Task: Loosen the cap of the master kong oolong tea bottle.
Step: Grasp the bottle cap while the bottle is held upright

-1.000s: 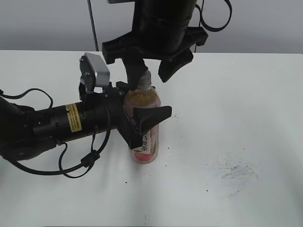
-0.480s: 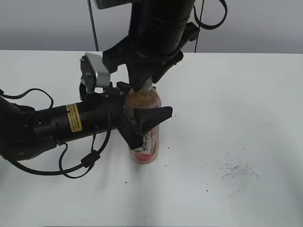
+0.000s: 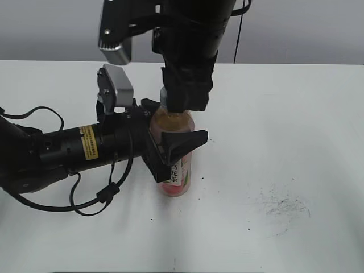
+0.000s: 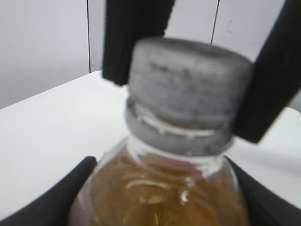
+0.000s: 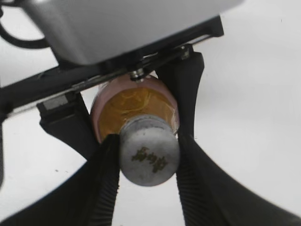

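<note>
**Cap gripped, twist under way**

Left side: my left gripper [image 3: 173,149] comes in level from the left and is closed around the body of the master kong oolong tea bottle [image 3: 175,176], one finger in front of the label and one behind. The bottle stands upright on the white tabletop [image 3: 296,142], near the middle, held steady.

Centre: my right gripper [image 5: 146,153] reaches down from above. In the right wrist view its two dark fingers [image 5: 106,162] press against opposite sides of the cap [image 5: 149,157], so it is closed on the cap. The left wrist view agrees: black fingers flank the grey cap [image 4: 188,82] on both sides, touching it.

Step in hand, as I judge it: both holds are set and the loosening turn is the work. The move under way calls for rotating my right wrist about the bottle's axis while the left grip resists, without squeezing the body enough to push tea out.

Contents: pale amber tea fills the bottle up to the shoulder. The cap's ring sits snug at the neck; I cannot tell whether the seal has broken.

Right: bare tabletop with faint dark scuffs [image 3: 284,207].
</note>
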